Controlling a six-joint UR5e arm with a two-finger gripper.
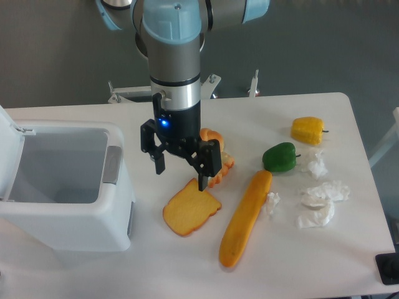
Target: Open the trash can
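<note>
Pincer (pixel 181 176) spread wide; no legible writing.

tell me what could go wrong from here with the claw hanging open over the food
The open claw hangs high above the orange toy bread slice; on the way down, one fingertip could nudge it. The round toy bun sits partly hidden behind the claw, so a low sideways swing might knock it. The large white plastic trash can already stands open, so a move back that way risks bumping its grey latch.
</note>
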